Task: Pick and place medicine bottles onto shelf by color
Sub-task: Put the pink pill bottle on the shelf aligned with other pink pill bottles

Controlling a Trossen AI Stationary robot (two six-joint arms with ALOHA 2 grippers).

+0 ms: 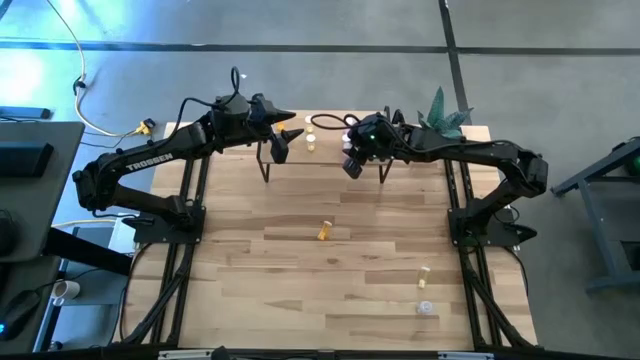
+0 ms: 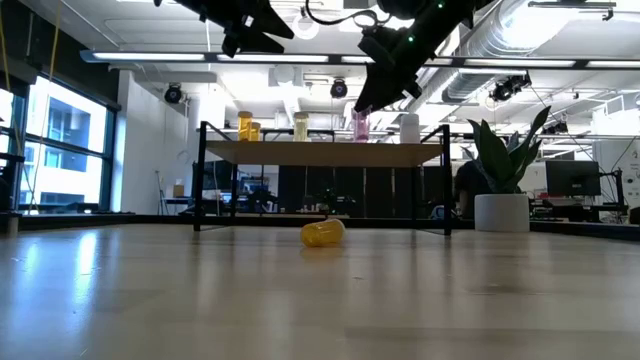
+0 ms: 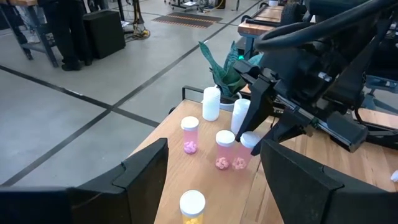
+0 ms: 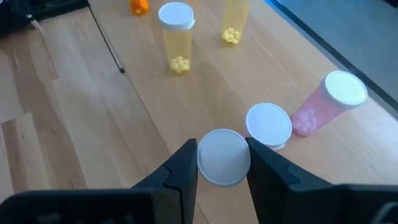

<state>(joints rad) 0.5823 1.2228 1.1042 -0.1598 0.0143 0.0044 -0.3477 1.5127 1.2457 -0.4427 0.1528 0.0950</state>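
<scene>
The shelf (image 2: 325,153) stands at the table's far middle. On it stand orange (image 2: 244,126), yellow (image 2: 300,126), pink (image 3: 189,134) and white bottles (image 3: 211,102). My right gripper (image 1: 352,162) is over the shelf's right part, shut on a pink bottle (image 3: 242,155) beside another pink one (image 4: 268,126). My left gripper (image 1: 283,142) hangs open and empty above the shelf's left part. A yellow bottle (image 2: 322,232) lies on its side on the table. My right gripper pinches the pink bottle's white cap (image 4: 224,157) between its two fingers, one on each side of the cap's rim. The fingers (image 3: 256,115) come from above, slanting down. The bottle leans a little below them, its base at the shelf board; whether it rests there I cannot tell.
Two more bottles (image 1: 424,273) (image 1: 425,308) lie on the table's near right. A potted plant (image 1: 445,115) stands at the far right corner beside the shelf. The two arms are close together over the shelf.
</scene>
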